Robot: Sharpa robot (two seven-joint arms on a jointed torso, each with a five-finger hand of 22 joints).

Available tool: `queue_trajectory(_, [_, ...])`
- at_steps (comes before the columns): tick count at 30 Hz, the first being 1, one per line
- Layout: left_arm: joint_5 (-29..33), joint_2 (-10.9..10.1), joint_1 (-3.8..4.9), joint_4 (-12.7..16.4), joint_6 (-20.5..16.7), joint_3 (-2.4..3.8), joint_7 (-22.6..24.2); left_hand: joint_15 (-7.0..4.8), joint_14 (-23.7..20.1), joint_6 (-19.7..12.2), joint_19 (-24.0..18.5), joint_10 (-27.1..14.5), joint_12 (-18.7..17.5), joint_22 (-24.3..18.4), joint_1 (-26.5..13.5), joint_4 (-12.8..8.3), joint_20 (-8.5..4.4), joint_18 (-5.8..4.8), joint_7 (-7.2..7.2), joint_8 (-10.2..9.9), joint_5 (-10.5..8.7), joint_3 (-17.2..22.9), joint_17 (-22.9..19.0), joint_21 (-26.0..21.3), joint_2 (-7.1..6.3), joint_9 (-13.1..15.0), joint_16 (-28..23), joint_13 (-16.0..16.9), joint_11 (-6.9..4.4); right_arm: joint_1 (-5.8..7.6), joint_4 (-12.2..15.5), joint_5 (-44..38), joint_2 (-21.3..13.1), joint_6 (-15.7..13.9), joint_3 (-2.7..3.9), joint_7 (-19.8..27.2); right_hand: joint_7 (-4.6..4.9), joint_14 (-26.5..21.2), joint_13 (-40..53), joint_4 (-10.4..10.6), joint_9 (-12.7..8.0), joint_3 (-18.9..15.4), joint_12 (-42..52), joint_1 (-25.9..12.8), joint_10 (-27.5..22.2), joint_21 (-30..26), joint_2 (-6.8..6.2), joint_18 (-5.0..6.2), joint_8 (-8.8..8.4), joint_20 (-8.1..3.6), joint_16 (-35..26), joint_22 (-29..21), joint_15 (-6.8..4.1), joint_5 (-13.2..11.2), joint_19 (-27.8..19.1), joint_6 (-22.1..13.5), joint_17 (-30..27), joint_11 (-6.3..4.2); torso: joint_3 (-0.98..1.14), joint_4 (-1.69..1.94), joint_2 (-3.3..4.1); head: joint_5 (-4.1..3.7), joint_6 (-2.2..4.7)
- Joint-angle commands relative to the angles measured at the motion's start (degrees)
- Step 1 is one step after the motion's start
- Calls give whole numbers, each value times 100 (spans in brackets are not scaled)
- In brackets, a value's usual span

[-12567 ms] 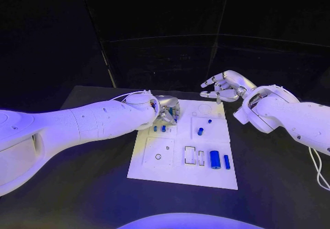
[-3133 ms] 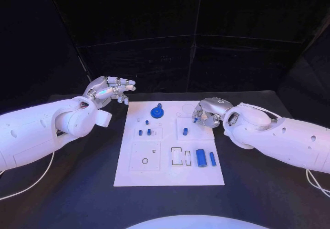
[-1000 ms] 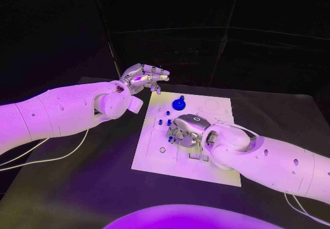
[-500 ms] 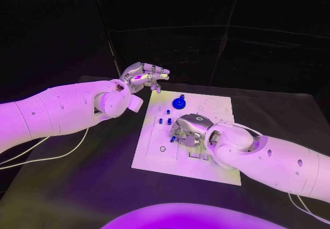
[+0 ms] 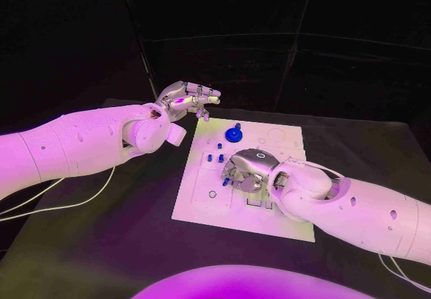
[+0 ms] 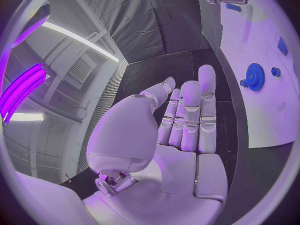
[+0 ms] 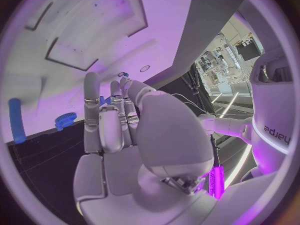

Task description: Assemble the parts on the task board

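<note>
**Task board: assembly partly done, one part in hand**

Task board (image 5: 199, 205), white plate, lies in the middle of your black worktop (image 5: 117, 249).

Item 1. Blue gear (image 5: 233, 133) stands near the board's far edge; you can judge it already placed. In the left wrist view it appears as a toothed blue disc (image 6: 255, 76) with a smaller blue piece just beside it.

Item 2. Small blue pegs (image 5: 213, 158) stand in the plate between the gear and the right robot hand. They look seated, though they are too small to be sure.

Item 3. Right robot hand (image 5: 245, 174) hovers low over the board's middle, fingers curled in on a small blue part (image 5: 228, 177). Judge this the step in hand: a part being carried to its seat.

Item 4. Left robot hand (image 5: 187, 101) is raised beyond the board's far left corner, fingers apart, holding nothing.

Item 5. Right wrist view shows a blue peg standing up from the plate and the same blue gear edge-on, with open recesses nearby. You should count the gear as already placed.
</note>
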Motion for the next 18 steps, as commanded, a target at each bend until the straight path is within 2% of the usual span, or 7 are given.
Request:
queue_trajectory(1, [14, 4, 7, -5, 92, 2, 5, 18, -37, -38, -31, -40, 27, -4, 35, 0, -9, 71, 10, -34, -13, -45, -6, -29, 11, -8, -35, 7, 9, 5, 37, -92, -12, -191, 1, 8, -6, 217, -5, -2, 10, 23, -24, -56, 40, 35, -21, 79, 12, -19, 29, 9, -27, -1, -6, 38, 5, 10, -2, -1, 0, -6, 2])
queue_trajectory(9, [13, 5, 7, -11, 114, 2, -10, 18, -37, -38, -31, -40, 27, -4, 35, 0, -9, 71, 10, -34, -13, -45, -6, -29, 11, -8, -35, 7, 9, 0, 99, -327, -34, -262, 1, -91, -6, 220, -6, -2, 10, 25, -27, -71, 42, 36, -24, 79, 12, -17, 37, 9, -26, -5, -6, 41, 17, 10, -1, 3, -2, -5, -2])
queue_trajectory(18, [-7, 2, 6, -9, 132, 1, -28, 21, -47, -45, -34, -49, 31, -7, 33, 0, -6, 71, 14, -34, -13, -54, -25, -34, 10, -8, -43, 7, 13, -2, 116, -710, -49, -148, 1, -278, -9, 223, -6, -5, 11, 24, -29, -91, 45, 38, -36, 79, 11, -16, 47, 10, -25, -14, -5, 45, 32, 9, -4, 2, 1, -4, -10])
